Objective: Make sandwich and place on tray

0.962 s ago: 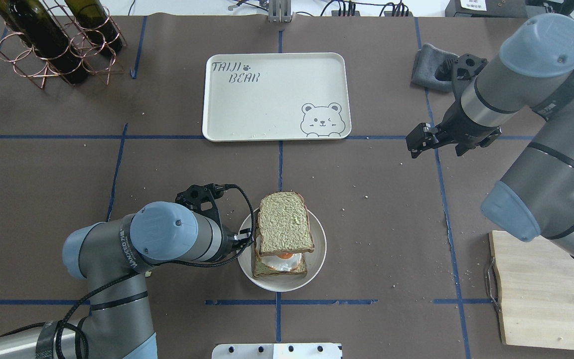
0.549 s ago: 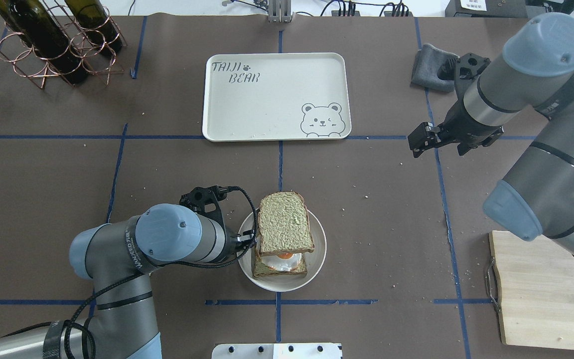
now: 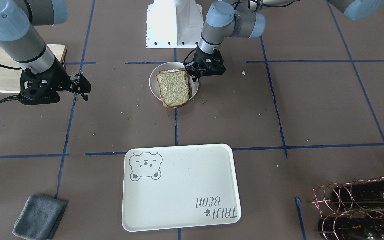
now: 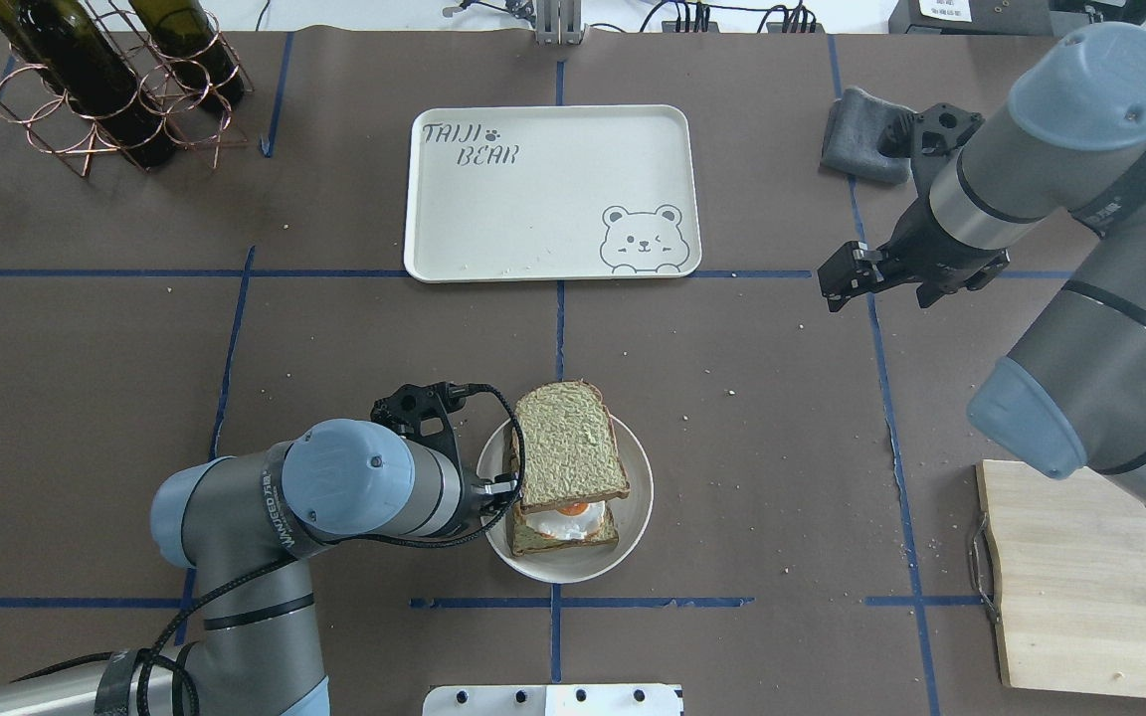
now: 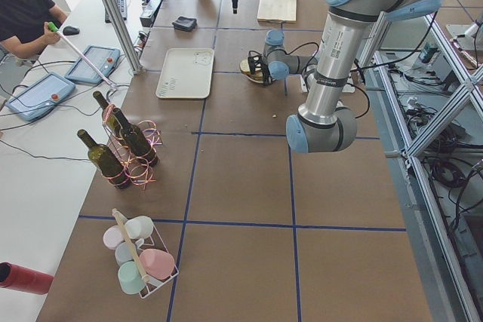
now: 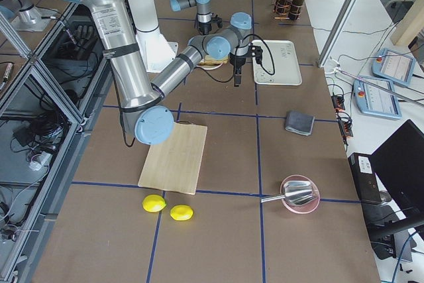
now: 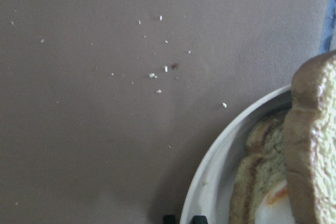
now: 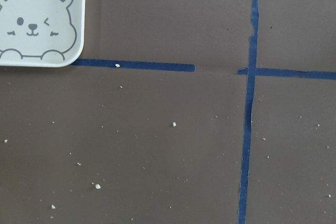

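The sandwich is two brown-crusted slices with a fried egg showing between them. The top slice sits shifted toward the far side. It lies on a small round white plate, which also shows in the front view. My left gripper is at the plate's left rim; in the left wrist view its tips straddle the rim, shut on it. The cream bear tray lies beyond, with nothing on it. My right gripper hovers open and empty to the right of the tray.
A copper rack with wine bottles stands at the far left. A grey cloth lies at the far right. A wooden cutting board lies at the near right. Crumbs are scattered on the brown table cover.
My left arm has shifted slightly right and the plate with the sandwich has moved a little with it. My right gripper has drifted slightly right.
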You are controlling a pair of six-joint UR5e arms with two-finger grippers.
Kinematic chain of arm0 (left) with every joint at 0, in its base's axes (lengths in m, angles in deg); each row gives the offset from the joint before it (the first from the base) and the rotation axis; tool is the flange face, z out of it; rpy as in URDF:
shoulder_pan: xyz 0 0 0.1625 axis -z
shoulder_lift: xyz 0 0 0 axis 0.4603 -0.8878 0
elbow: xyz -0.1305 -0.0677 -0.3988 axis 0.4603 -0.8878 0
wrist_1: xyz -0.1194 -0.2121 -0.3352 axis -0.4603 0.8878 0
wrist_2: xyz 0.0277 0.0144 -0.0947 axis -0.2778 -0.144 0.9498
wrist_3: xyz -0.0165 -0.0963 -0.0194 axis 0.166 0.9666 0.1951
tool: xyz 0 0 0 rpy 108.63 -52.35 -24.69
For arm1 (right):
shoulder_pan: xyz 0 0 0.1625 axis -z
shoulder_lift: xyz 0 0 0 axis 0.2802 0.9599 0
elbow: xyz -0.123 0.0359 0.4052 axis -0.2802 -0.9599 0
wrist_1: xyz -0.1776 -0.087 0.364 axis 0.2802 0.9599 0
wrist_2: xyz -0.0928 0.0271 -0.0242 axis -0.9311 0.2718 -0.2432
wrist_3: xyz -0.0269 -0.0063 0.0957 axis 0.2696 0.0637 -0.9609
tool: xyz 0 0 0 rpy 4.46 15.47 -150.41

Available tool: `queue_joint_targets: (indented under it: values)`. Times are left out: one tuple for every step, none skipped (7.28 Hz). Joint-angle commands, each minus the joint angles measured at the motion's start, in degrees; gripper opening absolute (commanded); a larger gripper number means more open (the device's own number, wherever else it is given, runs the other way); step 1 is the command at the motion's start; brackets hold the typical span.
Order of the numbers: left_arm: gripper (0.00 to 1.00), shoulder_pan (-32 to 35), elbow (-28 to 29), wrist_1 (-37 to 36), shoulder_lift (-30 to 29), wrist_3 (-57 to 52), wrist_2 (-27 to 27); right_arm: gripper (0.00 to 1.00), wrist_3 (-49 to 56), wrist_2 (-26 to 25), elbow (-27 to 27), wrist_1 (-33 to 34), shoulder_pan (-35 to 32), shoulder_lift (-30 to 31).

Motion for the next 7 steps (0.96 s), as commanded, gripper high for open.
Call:
queue_joint_targets:
  values:
    - [0.00, 0.4, -0.7, 4.2, 0.6, -0.3, 0.4, 1.00, 4.9, 0.0, 0.0, 0.0, -1.7, 2.3]
    - [0.00, 0.7, -1.1, 8.5, 0.7, -0.2, 0.6, 1.00, 8.3, 0.0, 0.0, 0.0, -3.2, 3.8]
    - [0.00, 1.2, -2.0, 10.4, 0.7, 0.4, 0.7, 1.00, 12.8, 0.1, 0.0, 0.0, -5.7, 5.8]
    - [0.00, 2.8, -2.1, 12.8, 0.6, 1.5, 1.2, 1.00, 17.7, 0.3, -0.1, 0.1, -8.2, 7.9]
    - [0.00, 6.6, -1.8, 13.0, 0.4, 1.8, 5.9, 1.00, 21.7, 3.1, -0.2, 0.0, -11.3, 10.3]
    - [0.00, 10.9, -1.0, 13.0, -0.1, 1.9, 9.4, 1.00, 27.3, 5.1, -0.3, 0.0, -15.1, 13.2]
    - [0.00, 14.5, 0.6, 12.9, -1.2, 1.9, 9.8, 1.00, 31.9, 6.0, -0.4, 0.1, -17.8, 15.6]
